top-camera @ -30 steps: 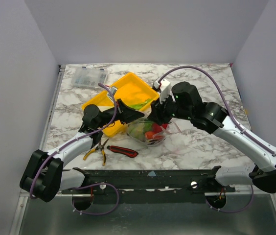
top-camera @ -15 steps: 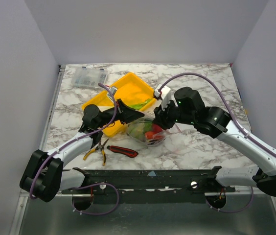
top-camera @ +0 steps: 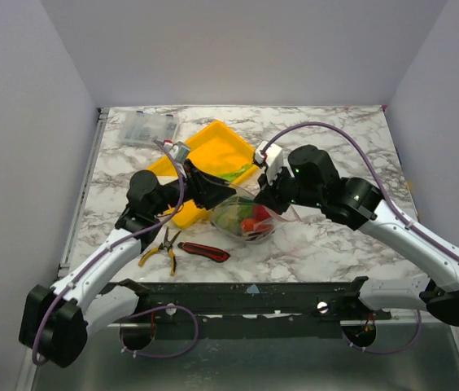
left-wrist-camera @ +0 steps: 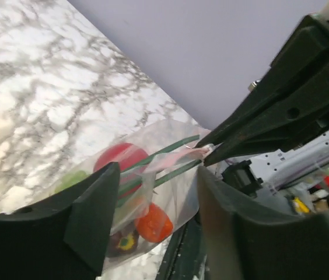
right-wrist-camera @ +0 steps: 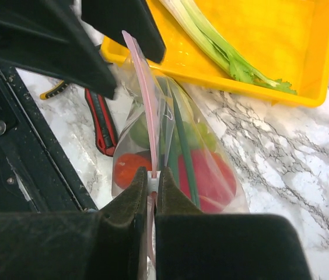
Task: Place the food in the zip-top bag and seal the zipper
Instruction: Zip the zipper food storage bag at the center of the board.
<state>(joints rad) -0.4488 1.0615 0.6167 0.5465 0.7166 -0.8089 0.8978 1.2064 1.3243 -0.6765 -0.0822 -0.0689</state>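
Observation:
The zip-top bag [top-camera: 246,220] lies in front of the yellow tray, holding food: a red tomato [right-wrist-camera: 208,175], an orange piece [left-wrist-camera: 153,223], green grapes [right-wrist-camera: 202,135] and green stalks. Its pink zipper [right-wrist-camera: 143,99] stands upright on edge. My right gripper [right-wrist-camera: 153,183] is shut on the zipper at its white slider, at the bag's right end [top-camera: 268,201]. My left gripper [left-wrist-camera: 156,195] is open, its jaws apart on either side of the bag's left end [top-camera: 217,192] and not pressing it. A celery stalk [right-wrist-camera: 220,49] lies in the tray.
The yellow tray [top-camera: 205,147] sits just behind the bag. A clear hard box [top-camera: 148,128] stands at the back left. Yellow-handled pliers [top-camera: 162,248] and a red-black utility knife [top-camera: 205,252] lie near the front edge, left of the bag.
My left gripper has opened and let go of the bag's edge, and its arm has shifted left. My right gripper has closed on the zipper.

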